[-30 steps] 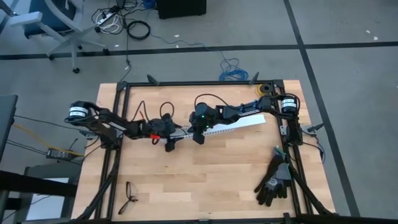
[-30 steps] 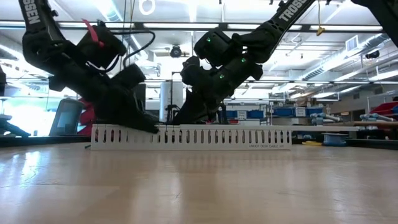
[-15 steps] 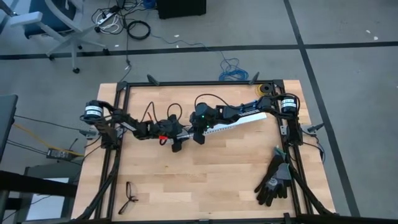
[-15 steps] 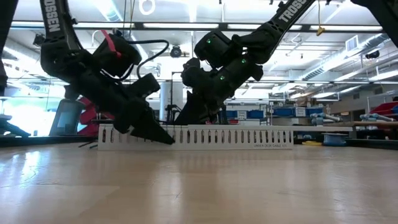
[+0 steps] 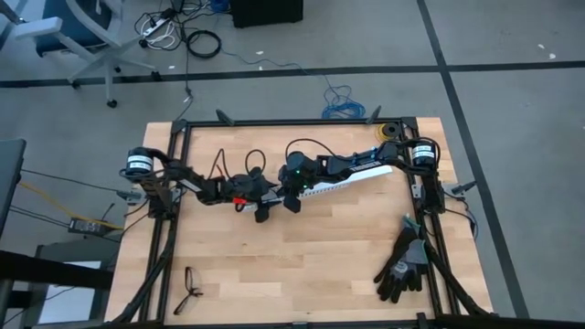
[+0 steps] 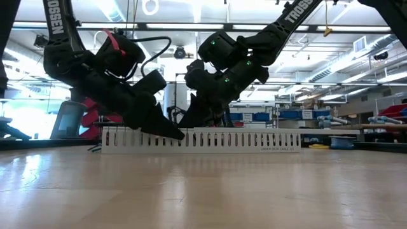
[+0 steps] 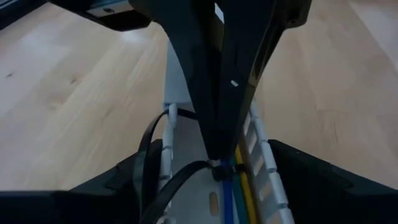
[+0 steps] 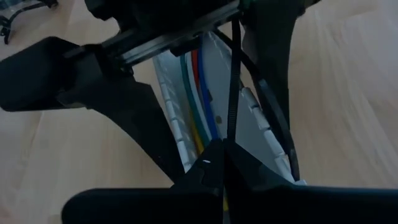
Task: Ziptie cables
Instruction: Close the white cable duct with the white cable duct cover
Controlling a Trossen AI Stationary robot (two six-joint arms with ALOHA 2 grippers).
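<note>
The cables (image 8: 198, 93), green, red, blue, yellow and white, lie along the inside of a white slotted channel (image 5: 352, 178) on the table's far half. A black zip tie (image 8: 233, 87) runs over them. My right gripper (image 8: 219, 152) reaches in from the table's right and is shut on that tie above the channel's left end. My left gripper (image 5: 267, 203) comes from the table's left. It is part open, with one finger (image 7: 93, 186) on each side of the channel's left end (image 6: 108, 137). My right gripper pinches the zip tie's thin strip (image 8: 229, 134) between its two fingertips, slanting down from the table's right. From the fingers the strip runs straight on above the cables toward my left gripper. My left gripper: I cannot tell whether its fingers touch the channel's walls.
A pair of black gloves (image 5: 402, 265) lies at the near right, and glasses (image 5: 190, 288) at the near left. A tape roll (image 5: 391, 132) sits at the far right corner. Black frame rails (image 5: 169, 238) run along the table's sides. The near middle is bare wood.
My left gripper has gone toward the table's right, closing in on the channel's left end and my right gripper, and has sunk a little, still open. The channel has slid slightly toward the right.
</note>
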